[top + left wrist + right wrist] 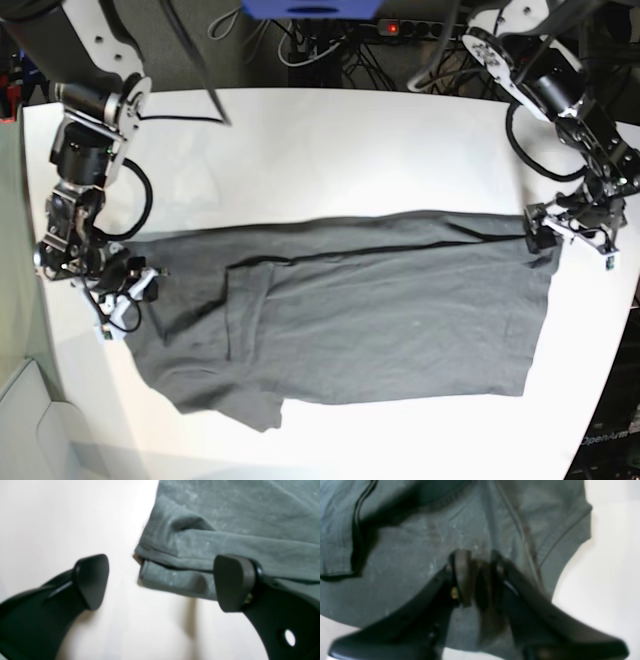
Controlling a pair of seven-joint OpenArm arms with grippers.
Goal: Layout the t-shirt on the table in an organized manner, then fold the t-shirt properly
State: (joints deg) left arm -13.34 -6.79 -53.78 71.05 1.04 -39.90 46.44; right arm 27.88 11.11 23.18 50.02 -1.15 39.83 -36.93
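**Base view: shirt spread crosswise, one arm at each end**

Base view shows the shirt (380,310) laid on the white tabletop (330,150), its long axis running side to side between the arms. The left fingers (160,582) are spread wide and empty; a doubled hem corner lies just ahead, between and slightly beyond them, so this arm is nearer that edge. The right fingers (476,577) are drawn close together over the sleeve end; whether cloth is pinched cannot be told through the blur. The fabric is soft, charcoal-grey, creased and faintly dusted; the tabletop is smooth and matte.
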